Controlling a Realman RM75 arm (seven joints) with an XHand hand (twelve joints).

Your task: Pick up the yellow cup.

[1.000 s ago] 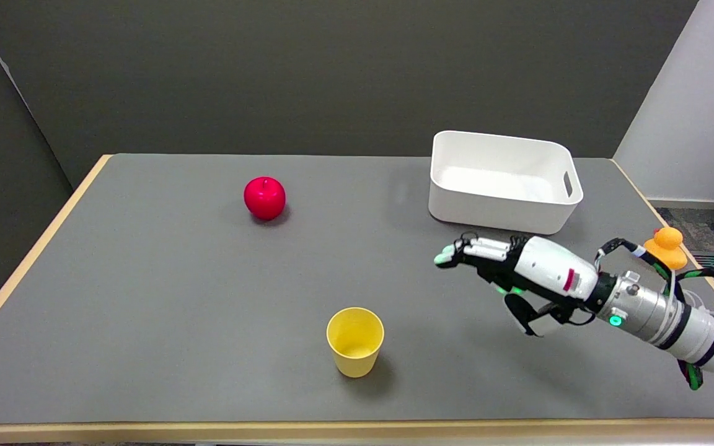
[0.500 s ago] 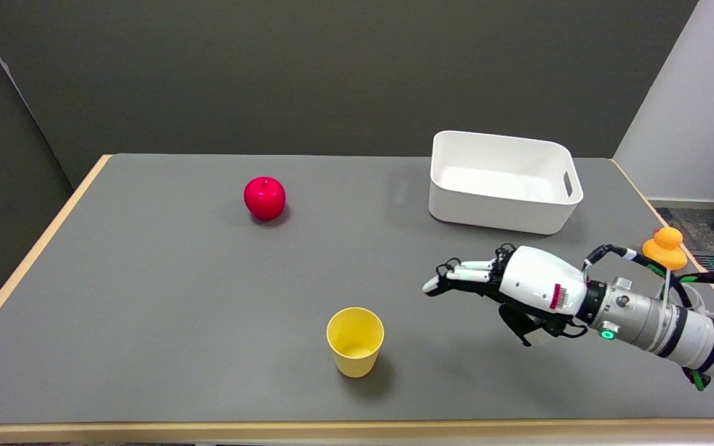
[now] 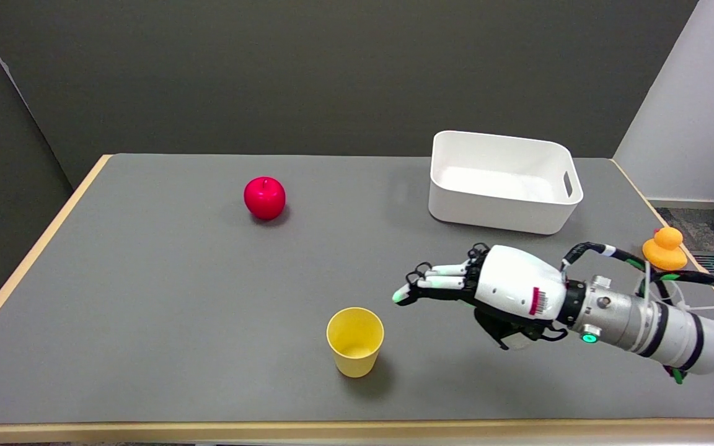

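Yellow cup [image 3: 355, 341] upright, unmarked; right hand [image 3: 487, 290] empty, near it

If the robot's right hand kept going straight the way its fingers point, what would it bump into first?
Probably nothing. The right hand points left across the table, passing just behind the yellow cup and well short of the red apple. Depth is hard to judge, though.

Even, soft overhead light keeps the sharp picture bright, with faint shadows under the cup [image 3: 355, 341] and apple [image 3: 264, 197] and no glare.
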